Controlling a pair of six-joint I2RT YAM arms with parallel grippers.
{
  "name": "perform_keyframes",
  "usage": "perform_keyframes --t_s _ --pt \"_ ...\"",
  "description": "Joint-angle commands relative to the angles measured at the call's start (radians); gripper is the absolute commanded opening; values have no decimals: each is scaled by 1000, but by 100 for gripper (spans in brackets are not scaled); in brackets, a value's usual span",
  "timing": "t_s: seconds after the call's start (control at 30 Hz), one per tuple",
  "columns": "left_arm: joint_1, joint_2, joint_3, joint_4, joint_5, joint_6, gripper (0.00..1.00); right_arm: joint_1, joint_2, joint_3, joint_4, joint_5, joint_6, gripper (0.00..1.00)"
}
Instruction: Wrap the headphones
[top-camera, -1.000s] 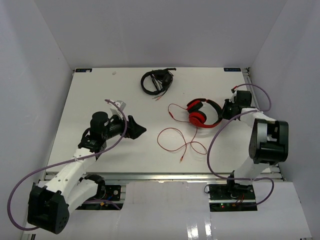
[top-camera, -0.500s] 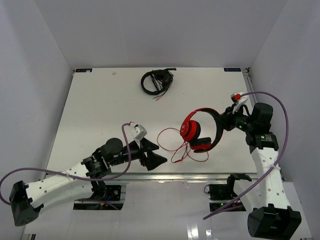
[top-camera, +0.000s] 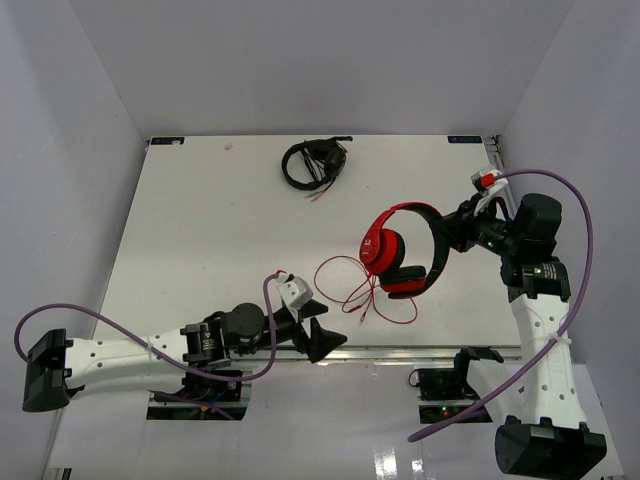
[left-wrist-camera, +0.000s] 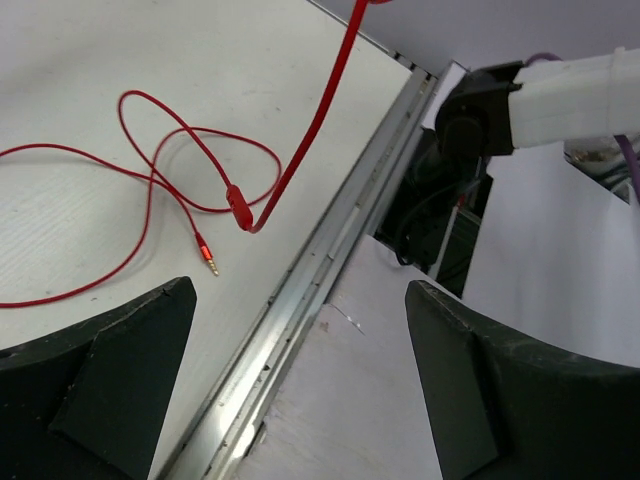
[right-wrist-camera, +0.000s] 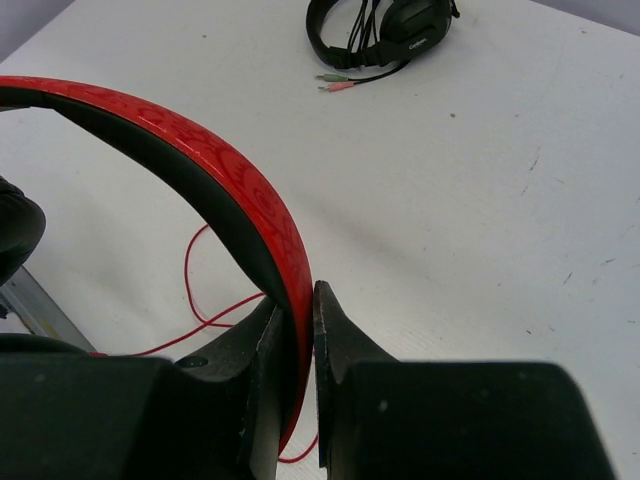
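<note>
The right tool (right-wrist-camera: 298, 300) is clenched on the headband (right-wrist-camera: 210, 160) of the headphones (top-camera: 398, 252), right of centre overhead and possibly lifted. Their cable (top-camera: 345, 290) lies loose on the desk (top-camera: 200, 220), so wrapping looks unstarted. The left tool (top-camera: 320, 328), released at lower centre, must next reach the cable.

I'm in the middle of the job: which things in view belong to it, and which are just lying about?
For the job:
- red headphones, headband clamped in the right gripper
- their red cable, loose, plug on the table
- left gripper, jaws open, empty

Lying about:
- black headphones with a bundled cable, at the far side
</note>
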Motion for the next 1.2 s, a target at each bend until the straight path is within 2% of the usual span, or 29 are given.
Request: perform_keyframes --t_s 0.0,0.13,0.27,0.37,0.43,0.63,0.73,0.93,1.07,1.17 --pt "-4 -69 -64 71 -174 39 97 -9 20 72 45 -28 108 8" --pt "-4 -73 -116 169 -256 56 98 -12 40 80 87 -29 215 8" --pt "-4 -38 -173 356 -336 108 98 -19 70 113 106 -25 307 8" --pt "-5 40 -209 548 -390 174 98 -29 99 132 133 -27 417 8" --pt "-4 102 -229 732 -402 221 98 -37 127 144 145 -23 489 8" --pt "31 399 -151 967 -366 355 98 -48 165 176 184 10 651 8" --pt "95 530 -71 989 -321 371 98 -51 160 171 214 18 716 8" --pt "224 676 34 984 -171 322 98 -52 141 164 228 35 764 8" --pt "239 728 92 971 -46 305 97 -54 138 141 243 38 778 8" --pt "239 737 58 1011 14 262 97 -57 141 140 240 45 778 8"
